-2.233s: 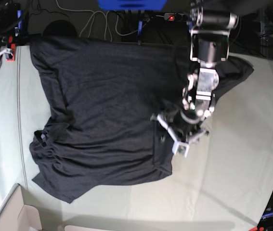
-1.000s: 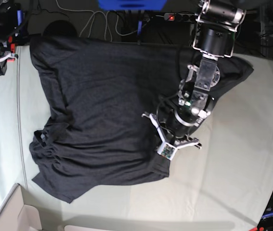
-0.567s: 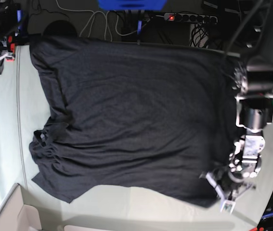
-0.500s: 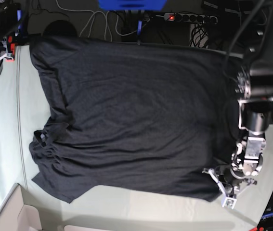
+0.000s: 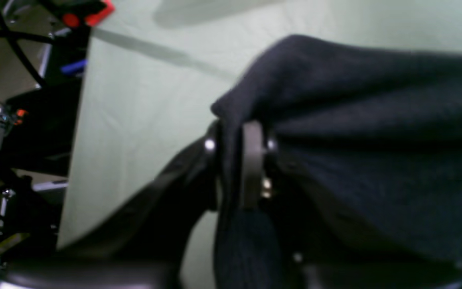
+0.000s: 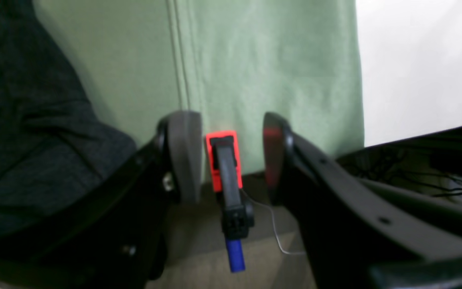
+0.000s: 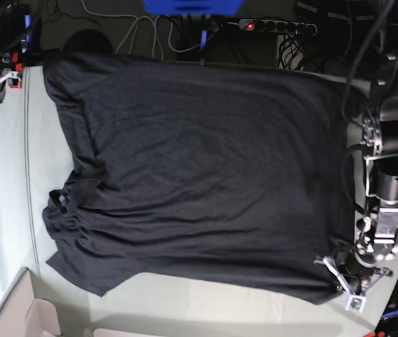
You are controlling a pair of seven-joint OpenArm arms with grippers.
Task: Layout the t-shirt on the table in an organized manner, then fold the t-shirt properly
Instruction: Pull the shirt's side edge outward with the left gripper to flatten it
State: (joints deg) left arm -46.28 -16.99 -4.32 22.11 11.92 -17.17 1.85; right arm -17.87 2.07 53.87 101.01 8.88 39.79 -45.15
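Observation:
The black t-shirt (image 7: 199, 175) lies spread across the pale green table (image 7: 2, 182), plain side up, with bunched folds at its left end. My left gripper (image 7: 351, 286) is at the shirt's near right corner, close to the table's right edge. In the left wrist view the t-shirt (image 5: 375, 140) has a ridge of cloth pinched between the left gripper's (image 5: 231, 160) narrowly spaced fingers. My right gripper (image 6: 229, 156) hangs open and empty over the table's far left edge, beside the t-shirt (image 6: 26, 132).
A red and black clamp (image 6: 221, 160) grips the table edge under the right gripper, and the clamp (image 7: 14, 79) also shows at the top left. A cardboard box (image 7: 23, 309) sits at the near left corner. Cables and a power strip (image 7: 276, 27) lie behind the table.
The left gripper has dragged the shirt's corner from mid-table to the near right, spreading the shirt flat, and has just edged further right. The right arm has stayed put.

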